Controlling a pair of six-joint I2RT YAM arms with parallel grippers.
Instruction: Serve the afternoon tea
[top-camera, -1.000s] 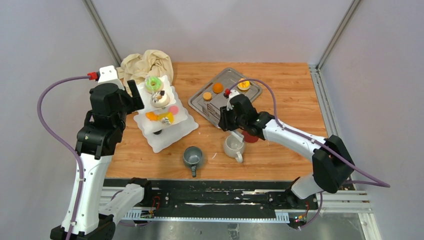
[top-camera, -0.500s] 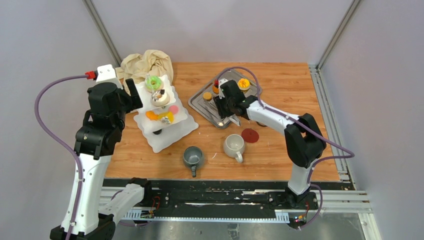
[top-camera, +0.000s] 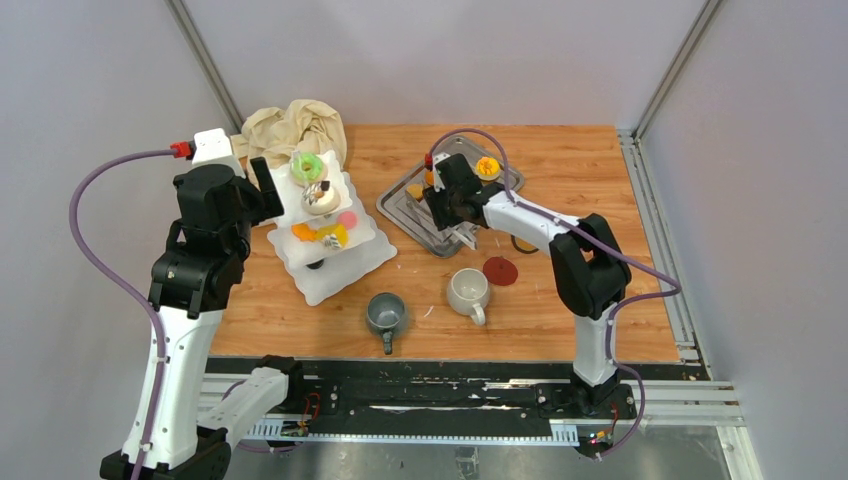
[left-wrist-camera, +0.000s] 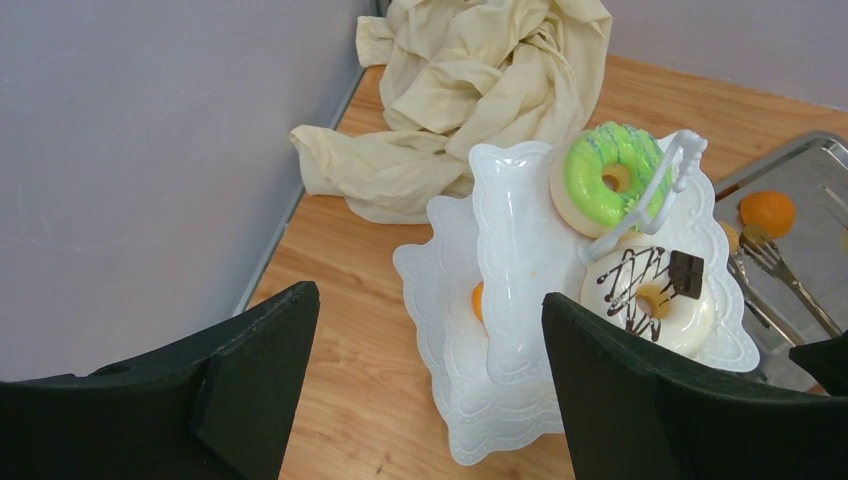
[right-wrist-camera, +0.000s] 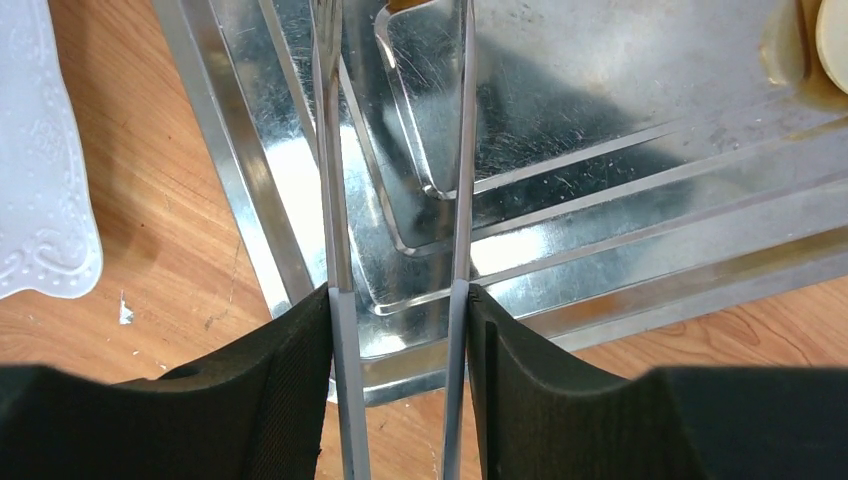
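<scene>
Right fingers (right-wrist-camera: 250, 400) clamp slim steel tongs (right-wrist-camera: 335, 200) over the rectangular steel tray (right-wrist-camera: 620, 150).
Left fingers (left-wrist-camera: 250, 390) gape wide beside the white three-tier stand (left-wrist-camera: 520, 240), green ring doughnut (left-wrist-camera: 600, 175) on top; grey mug (top-camera: 385, 313) and white mug (top-camera: 467, 290) sit on the wooden counter (top-camera: 560, 320).

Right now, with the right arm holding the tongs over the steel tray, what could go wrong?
The right tool pinches the tongs only by their thin, smooth arms; they might twist or slip onto the steel tray.
The round orange near the tong tips could roll away when squeezed.
The left tool, open, sits close to the three-tier stand; a nudge might knock the green doughnut off the top tier.
</scene>
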